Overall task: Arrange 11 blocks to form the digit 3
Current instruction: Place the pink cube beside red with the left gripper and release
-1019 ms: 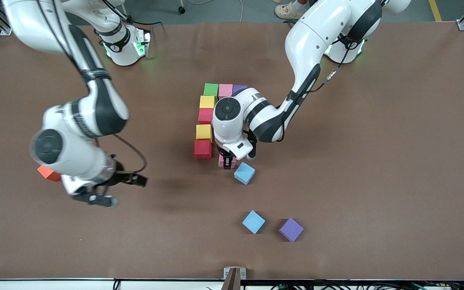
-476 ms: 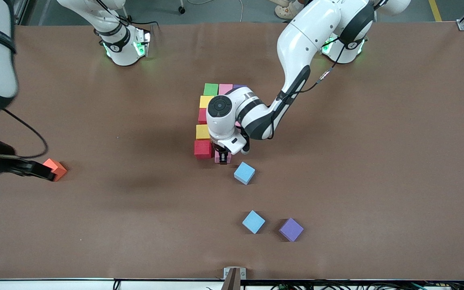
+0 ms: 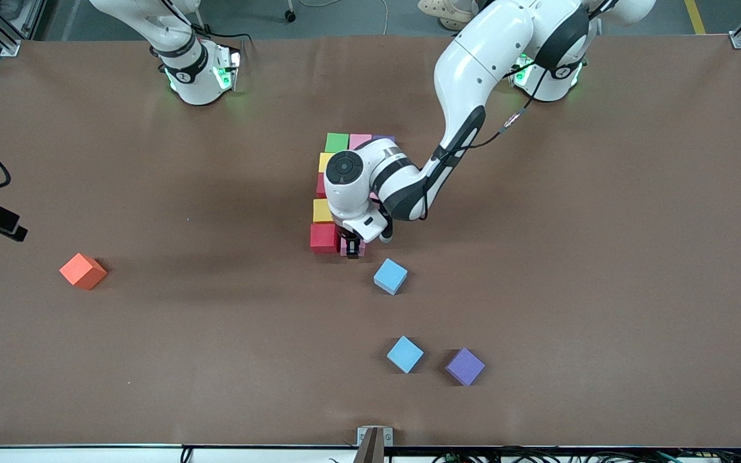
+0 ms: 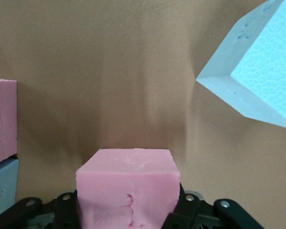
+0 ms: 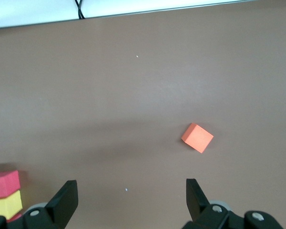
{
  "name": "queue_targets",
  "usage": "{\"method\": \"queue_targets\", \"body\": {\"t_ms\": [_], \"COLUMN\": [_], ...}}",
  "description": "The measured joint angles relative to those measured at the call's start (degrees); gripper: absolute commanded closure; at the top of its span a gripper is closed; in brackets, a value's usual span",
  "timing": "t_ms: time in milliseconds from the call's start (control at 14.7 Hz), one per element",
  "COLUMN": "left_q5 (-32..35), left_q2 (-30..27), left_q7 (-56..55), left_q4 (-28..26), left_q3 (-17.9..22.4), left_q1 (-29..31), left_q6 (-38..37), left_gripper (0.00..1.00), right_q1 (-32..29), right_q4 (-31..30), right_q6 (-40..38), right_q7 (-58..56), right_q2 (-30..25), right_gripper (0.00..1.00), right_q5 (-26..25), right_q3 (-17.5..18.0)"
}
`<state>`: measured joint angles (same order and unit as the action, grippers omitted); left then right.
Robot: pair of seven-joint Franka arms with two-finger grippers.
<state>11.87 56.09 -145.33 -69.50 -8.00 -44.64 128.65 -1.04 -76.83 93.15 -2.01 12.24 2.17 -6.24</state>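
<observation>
My left gripper (image 3: 352,251) is shut on a pink block (image 4: 126,188) and holds it low at the table, right beside the red block (image 3: 323,237) at the near end of the figure. The figure's column runs from that red block through yellow (image 3: 322,210), red (image 3: 320,185) and yellow (image 3: 327,161) to green (image 3: 336,142). Pink (image 3: 360,141) and a purple sliver (image 3: 383,137) stand beside the green. My arm hides the rest. Loose blocks: light blue (image 3: 390,276) (image 4: 257,67), light blue (image 3: 404,354), purple (image 3: 465,366). My right gripper (image 5: 131,191) is open and empty, high over bare table.
An orange cube (image 3: 83,271) lies alone toward the right arm's end of the table; it also shows in the right wrist view (image 5: 197,137). In the left wrist view a pink block (image 4: 2,119) and a light blue block (image 4: 2,186) show at the edge.
My left gripper has carried the pink block closer to the red block. My right arm has swung away toward its end of the table, uncovering the orange cube.
</observation>
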Motion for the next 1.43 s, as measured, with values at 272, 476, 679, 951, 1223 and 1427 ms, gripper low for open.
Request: {"method": "queue_targets", "body": {"t_ms": [272,476,679,951,1223,1427], "left_q5": [0.0,0.0,0.0,0.0,0.0,0.0], "left_q2": [0.0,0.0,0.1,0.4,0.6,-0.9], "left_q7": [0.0,0.0,0.0,0.3,1.4,1.5], "left_q4": [0.0,0.0,0.0,0.0,0.3,0.8], "left_q3": [0.1,0.4,0.7,1.0,1.6,1.6], "left_q1": [-0.3,-0.7,-1.1,-1.2,-1.8,-2.2], "left_q6": [0.2,0.7,0.9,1.0,1.4,0.0], "left_gripper": [0.78,0.78,0.70,0.00,0.00,0.00], "right_q1": [-0.2,-0.2,-0.2,-0.2,-0.2,-0.2], "right_q4": [-2.7,-6.1,-7.6,-7.9,-7.9,-7.9], "right_q6": [0.0,2.4,2.9,3.1,3.6,3.7], "right_q7": [-0.9,-1.0,-1.0,-1.2,-1.6,-1.7], "right_q2": [-0.9,-2.0,-3.0,-3.2,-3.2,-3.2], "right_gripper": [0.00,0.00,0.00,0.00,0.00,0.00], "right_q5": [0.0,0.0,0.0,0.0,0.0,0.0], "right_q3": [-0.2,-0.2,-0.2,-0.2,-0.2,-0.3]}}
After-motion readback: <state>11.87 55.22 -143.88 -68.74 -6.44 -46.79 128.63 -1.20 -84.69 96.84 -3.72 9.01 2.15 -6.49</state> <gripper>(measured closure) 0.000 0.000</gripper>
